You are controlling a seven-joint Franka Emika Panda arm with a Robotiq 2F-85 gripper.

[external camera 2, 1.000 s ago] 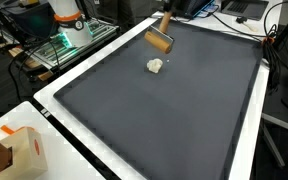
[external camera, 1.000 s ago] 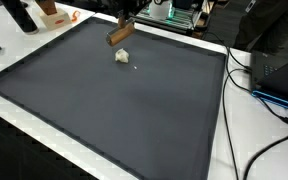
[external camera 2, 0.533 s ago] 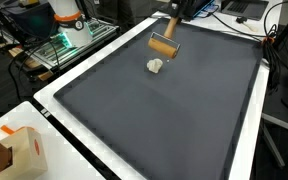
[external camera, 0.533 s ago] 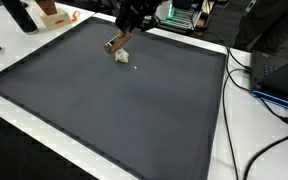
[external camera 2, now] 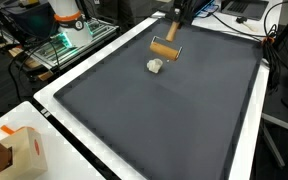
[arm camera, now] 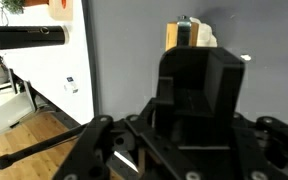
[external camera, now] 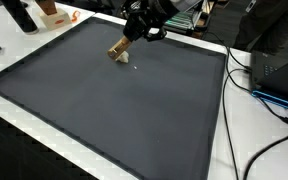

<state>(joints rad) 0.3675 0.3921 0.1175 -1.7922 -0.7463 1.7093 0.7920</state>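
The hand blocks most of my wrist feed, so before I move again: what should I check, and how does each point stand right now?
1. Grip: the hand holds the wooden tool by its upper end in both exterior views: ok.
2. Tool head close beside the white lump: ok.
3. Tool head touching the lump: cannot tell.
4. Tool head down on the dark mat: cannot tell.
5. Wrist view of the lump: not ok; only an edge shows past the hand.
6. Cables at the mat's edge lie well away from the hand: ok.
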